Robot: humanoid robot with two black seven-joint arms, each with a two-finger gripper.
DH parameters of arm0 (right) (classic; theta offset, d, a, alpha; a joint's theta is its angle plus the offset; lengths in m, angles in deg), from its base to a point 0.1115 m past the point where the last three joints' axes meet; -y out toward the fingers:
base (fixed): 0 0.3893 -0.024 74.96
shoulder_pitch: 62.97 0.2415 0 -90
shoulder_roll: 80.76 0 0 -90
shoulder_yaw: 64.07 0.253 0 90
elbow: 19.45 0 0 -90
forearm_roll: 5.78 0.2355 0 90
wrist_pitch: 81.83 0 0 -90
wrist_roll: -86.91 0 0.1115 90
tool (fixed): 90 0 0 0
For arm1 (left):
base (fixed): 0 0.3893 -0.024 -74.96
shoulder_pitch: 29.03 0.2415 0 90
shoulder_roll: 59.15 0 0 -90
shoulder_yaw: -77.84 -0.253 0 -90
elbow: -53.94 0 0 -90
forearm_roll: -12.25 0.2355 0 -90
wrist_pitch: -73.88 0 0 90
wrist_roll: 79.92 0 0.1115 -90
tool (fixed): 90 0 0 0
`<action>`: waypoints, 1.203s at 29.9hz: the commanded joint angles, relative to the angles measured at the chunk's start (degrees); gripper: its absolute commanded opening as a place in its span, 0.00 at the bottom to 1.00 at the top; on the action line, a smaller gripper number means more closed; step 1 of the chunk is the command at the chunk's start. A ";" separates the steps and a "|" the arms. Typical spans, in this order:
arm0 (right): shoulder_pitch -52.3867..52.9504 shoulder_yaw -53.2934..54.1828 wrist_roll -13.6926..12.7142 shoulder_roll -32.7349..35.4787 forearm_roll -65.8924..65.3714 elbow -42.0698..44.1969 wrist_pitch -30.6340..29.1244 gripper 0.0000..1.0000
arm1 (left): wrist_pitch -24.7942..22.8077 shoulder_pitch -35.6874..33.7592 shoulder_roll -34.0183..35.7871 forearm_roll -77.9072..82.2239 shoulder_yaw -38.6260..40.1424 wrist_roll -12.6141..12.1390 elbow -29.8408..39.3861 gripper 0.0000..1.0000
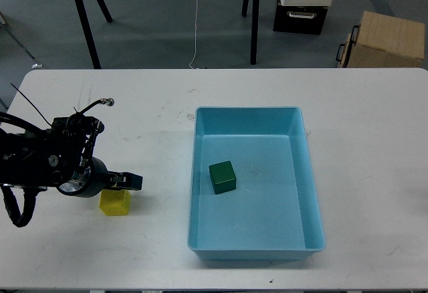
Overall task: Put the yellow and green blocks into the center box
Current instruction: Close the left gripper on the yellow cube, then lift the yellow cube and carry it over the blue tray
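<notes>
The yellow block [115,203] sits on the white table [154,112], left of the box. My left gripper [130,180] hovers just above the block's upper right edge, and its wrist hides the block's top rim. Its dark fingers point right and merge into one shape, so I cannot tell whether they are open or shut. The green block [222,176] lies inside the light blue box [311,199], on its floor near the left wall. My right gripper is out of view.
The box stands at the table's middle. Behind the table's far edge are black tripod legs [83,19], a black and white case [302,2] and a wooden cabinet [384,39] on the floor.
</notes>
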 commanded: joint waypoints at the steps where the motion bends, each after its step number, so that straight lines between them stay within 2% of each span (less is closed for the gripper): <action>1: -0.05 0.03 0.00 0.01 0.00 0.01 0.00 1.00 | 0.00 -0.03 1.97 1.33 0.14 -0.21 1.63 1.00; 12: -0.05 0.03 0.00 0.01 0.00 0.01 0.00 1.00 | 0.00 0.05 2.32 1.68 0.05 -0.39 3.13 0.98; 16: -0.14 0.12 0.00 0.01 0.00 0.01 0.00 1.00 | -0.18 -0.03 2.23 1.68 -0.30 -1.61 3.92 0.88; 19: -0.14 0.03 0.00 0.01 0.00 0.01 0.00 1.00 | -0.27 -0.12 2.14 1.68 -0.39 -1.88 4.09 0.76; 21: -0.14 0.03 0.00 0.01 0.00 0.01 0.00 1.00 | -0.27 -0.12 2.06 1.68 -0.48 -1.88 4.09 0.64; 23: -0.14 0.03 0.00 0.10 0.00 0.01 0.00 1.00 | -0.18 -0.12 2.06 1.68 -0.57 -1.79 4.09 0.48; 25: -0.14 0.03 0.00 0.19 0.00 0.01 0.00 1.00 | 0.08 -0.12 2.06 1.68 -0.65 -1.97 4.09 0.27; 27: -0.23 0.03 0.00 0.28 0.00 0.01 0.00 1.00 | 0.78 -0.21 2.23 1.77 -0.83 -3.19 4.09 0.10; 29: -0.23 0.03 0.00 0.28 0.00 0.01 0.00 1.00 | 3.32 -0.47 2.32 1.68 -0.48 -6.61 4.27 0.04; 30: -0.23 0.12 0.00 0.28 0.00 0.01 0.00 1.00 | 5.51 -0.91 2.58 1.68 -0.31 -7.24 4.88 0.00; 32: -0.23 0.12 0.00 0.28 0.00 0.01 0.00 1.00 | 8.77 -2.66 2.84 1.77 -0.04 -7.68 5.85 0.00; 36: -0.23 0.03 0.00 0.37 0.00 0.01 0.00 1.00 | 7.39 -14.68 3.73 0.81 1.18 -7.33 7.77 0.00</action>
